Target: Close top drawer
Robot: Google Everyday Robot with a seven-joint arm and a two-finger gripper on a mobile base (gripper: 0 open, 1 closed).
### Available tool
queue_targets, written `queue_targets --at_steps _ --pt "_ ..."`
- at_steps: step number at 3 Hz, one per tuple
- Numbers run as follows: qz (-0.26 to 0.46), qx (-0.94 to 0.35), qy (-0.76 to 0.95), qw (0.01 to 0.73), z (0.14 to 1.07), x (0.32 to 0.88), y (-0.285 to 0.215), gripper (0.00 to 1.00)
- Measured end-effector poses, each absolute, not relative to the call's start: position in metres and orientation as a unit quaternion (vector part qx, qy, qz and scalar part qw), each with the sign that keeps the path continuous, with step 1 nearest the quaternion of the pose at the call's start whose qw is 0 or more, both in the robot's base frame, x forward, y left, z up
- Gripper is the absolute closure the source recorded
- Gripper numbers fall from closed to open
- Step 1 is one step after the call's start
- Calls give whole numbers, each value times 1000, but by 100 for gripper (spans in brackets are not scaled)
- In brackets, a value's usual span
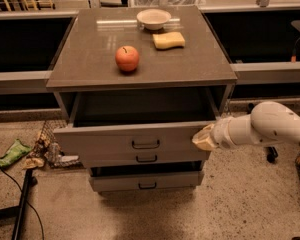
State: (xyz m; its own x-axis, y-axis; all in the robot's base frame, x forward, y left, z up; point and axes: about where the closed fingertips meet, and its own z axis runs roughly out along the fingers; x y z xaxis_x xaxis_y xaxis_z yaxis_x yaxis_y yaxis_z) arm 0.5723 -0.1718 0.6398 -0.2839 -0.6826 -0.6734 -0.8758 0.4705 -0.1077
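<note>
The top drawer (115, 141) is a wide grey drawer with a small dark bar handle (145, 144) at its centre. It stands partly pulled out of the grey cabinet (140, 59), its inside dark and seemingly empty. My gripper (204, 138) comes in from the right on a white arm (270, 126) and rests against the right end of the drawer front. Two narrower drawer fronts (146, 181) sit below it.
On the cabinet top lie a red apple (127, 58), a yellow sponge (168, 40) and a white bowl (153, 18). Litter and wrappers (35, 151) lie on the floor at left, with a black cable and pole (20, 204). Dark counters flank the cabinet.
</note>
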Motion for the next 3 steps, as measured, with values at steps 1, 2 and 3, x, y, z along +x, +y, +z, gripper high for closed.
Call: queue_targets --at_steps 1,2,3 --pt "146 -494 785 344 636 597 -173 100" --pt "146 -493 783 349 634 621 -173 100" --pt "150 -487 784 355 631 654 -174 100"
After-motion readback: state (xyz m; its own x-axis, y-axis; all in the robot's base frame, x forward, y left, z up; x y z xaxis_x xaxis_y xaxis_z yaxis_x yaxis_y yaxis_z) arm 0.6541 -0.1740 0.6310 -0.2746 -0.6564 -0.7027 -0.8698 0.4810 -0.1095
